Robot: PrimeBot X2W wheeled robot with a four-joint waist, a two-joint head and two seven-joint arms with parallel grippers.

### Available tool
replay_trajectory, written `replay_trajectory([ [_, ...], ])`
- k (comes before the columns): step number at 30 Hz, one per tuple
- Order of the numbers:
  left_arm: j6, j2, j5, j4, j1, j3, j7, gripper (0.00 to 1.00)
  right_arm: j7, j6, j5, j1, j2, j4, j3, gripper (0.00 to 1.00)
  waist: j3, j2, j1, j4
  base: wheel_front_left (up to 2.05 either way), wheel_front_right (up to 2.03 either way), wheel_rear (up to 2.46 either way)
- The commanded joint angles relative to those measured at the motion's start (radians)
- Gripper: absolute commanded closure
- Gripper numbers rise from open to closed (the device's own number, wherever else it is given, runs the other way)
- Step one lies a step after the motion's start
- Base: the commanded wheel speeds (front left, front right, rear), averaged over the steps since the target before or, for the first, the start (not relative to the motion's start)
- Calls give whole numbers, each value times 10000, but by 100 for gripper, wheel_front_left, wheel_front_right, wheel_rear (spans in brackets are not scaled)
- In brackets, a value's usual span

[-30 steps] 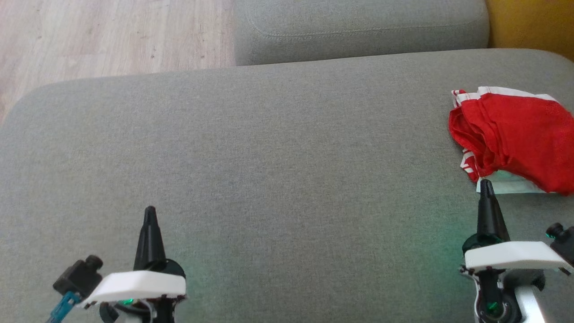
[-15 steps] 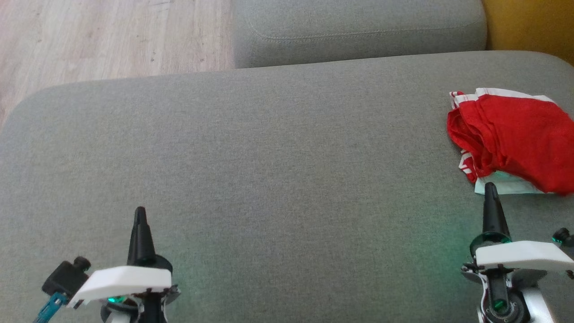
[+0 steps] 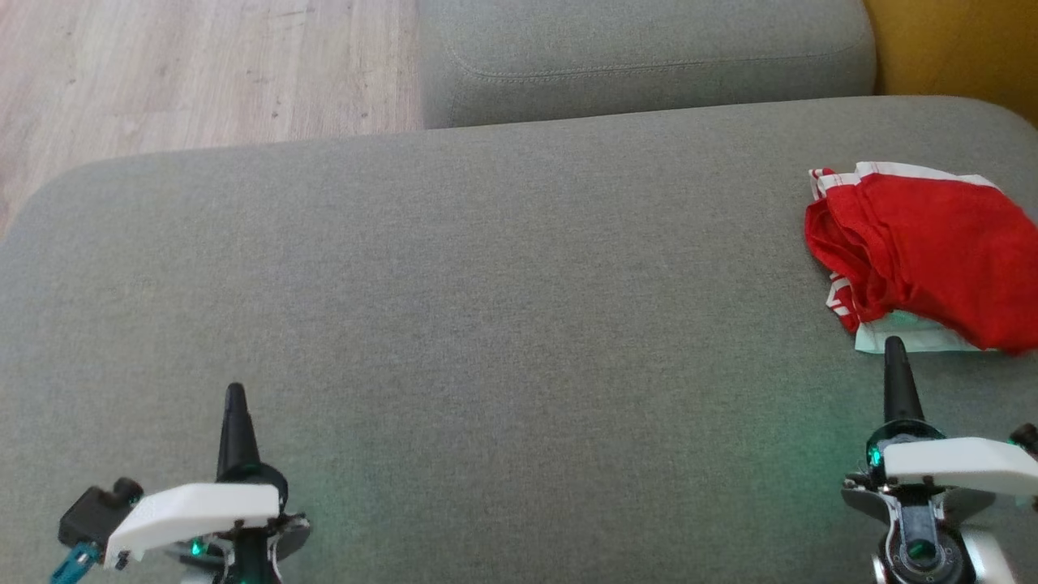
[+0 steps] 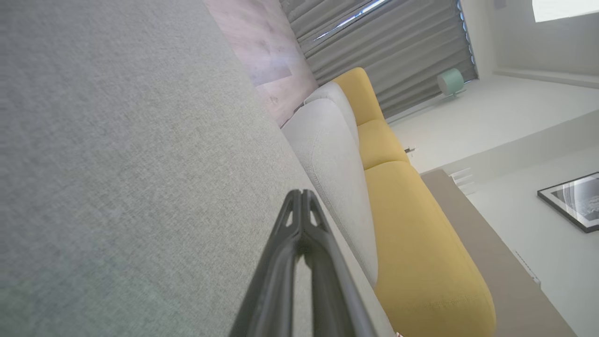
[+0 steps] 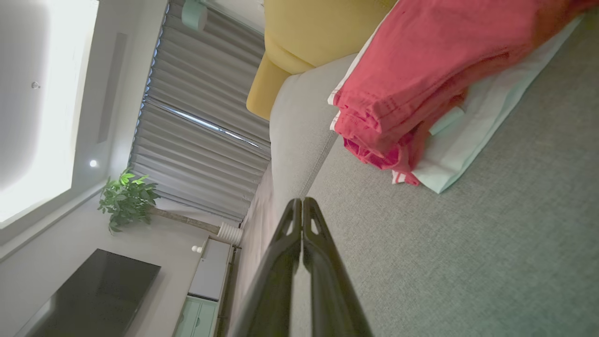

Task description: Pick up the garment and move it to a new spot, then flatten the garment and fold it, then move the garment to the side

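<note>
The big grey cushion point(image 3: 503, 268) spreads under me across most of the head view, and both my arms hang over its near edge. Beyond it a second grey cushion point(image 3: 649, 57) butts against its far side, with wood floor point(image 3: 203, 73) to the left of that and a yellow sofa point(image 3: 957, 49) at the far right corner. The garment point(image 3: 932, 251), red with white trim, lies bunched in loose folds on the big cushion's right side, running off the right edge of the head view. A pale sheet point(image 3: 916, 341) pokes out from under its near edge; I cannot tell whether it is part of the garment. My right gripper point(image 3: 894, 345) points at that pale edge with its tip just short of it, and whether they touch I cannot tell. In the right wrist view its fingers point(image 5: 292, 234) are pressed flat together with nothing between them. My left gripper point(image 3: 235, 393) sits well apart over bare cushion at the lower left, fingers point(image 4: 285, 234) likewise squeezed together and empty.
</note>
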Motion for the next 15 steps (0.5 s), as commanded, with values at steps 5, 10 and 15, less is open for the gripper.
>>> replay_trajectory([
  [5, -115, 180, -681, -197, -530, 432, 225, 100, 196, 54, 762, -589, -215, -273, 35, 100, -32, 0, 0, -10, 0, 0, 0],
  [10, -143, 181, -1194, -153, -551, 569, 373, 100, 342, 57, 1320, -603, -217, -251, -22, 100, -62, 0, 0, -21, 0, 0, 0],
  [15, -170, 181, -1706, -109, -572, 707, 522, 100, 488, 60, 1877, -616, -217, -228, -81, 100, -92, 0, 0, -31, 0, 0, 0],
])
